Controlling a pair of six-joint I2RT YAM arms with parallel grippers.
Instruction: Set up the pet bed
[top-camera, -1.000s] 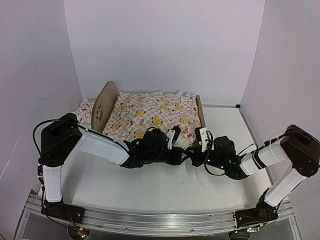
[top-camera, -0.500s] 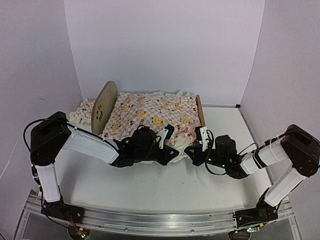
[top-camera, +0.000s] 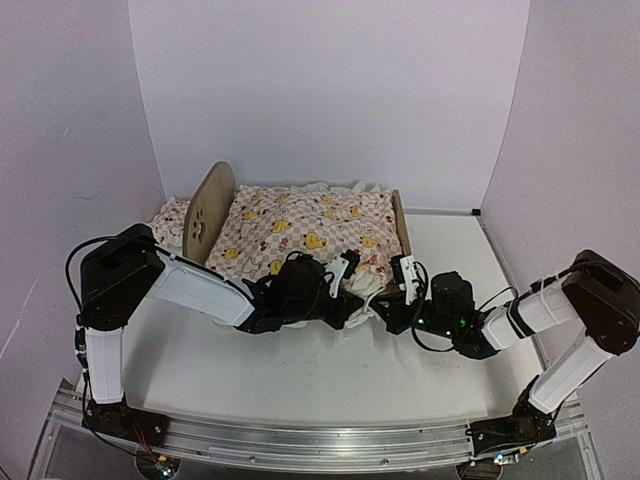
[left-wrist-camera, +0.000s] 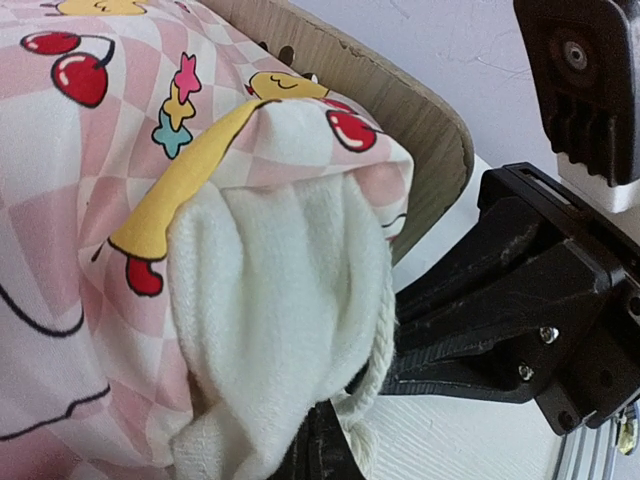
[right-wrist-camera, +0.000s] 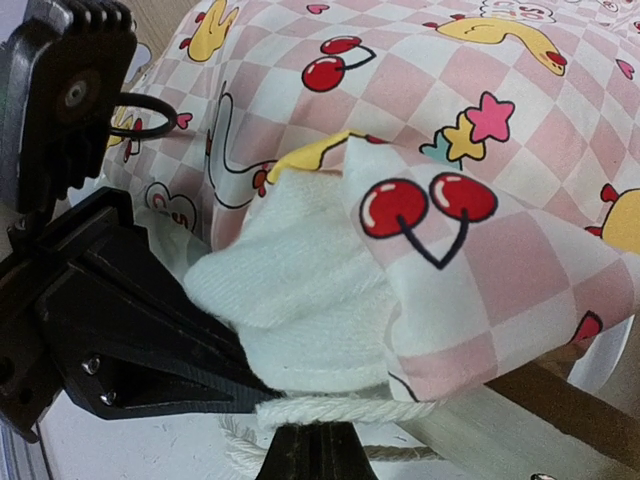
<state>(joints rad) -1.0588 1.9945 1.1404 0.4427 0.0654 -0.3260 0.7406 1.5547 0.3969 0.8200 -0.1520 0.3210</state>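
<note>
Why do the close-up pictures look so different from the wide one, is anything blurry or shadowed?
Top external view: soft even light, everything sharp, only faint shadows on the table. Left wrist view: the duck-print cover fills most of the frame at close range, its white towelling lining crisp, no glare. Right wrist view: equally bright and sharp, merely very close.

Both arms extended low and inward: left arm (top-camera: 190, 288) reaching rightward, right arm (top-camera: 525, 318) leftward. The left gripper (top-camera: 350, 290) and right gripper (top-camera: 390, 300) meet fingertip to fingertip, just beside each other. Both jaws closed.
</note>
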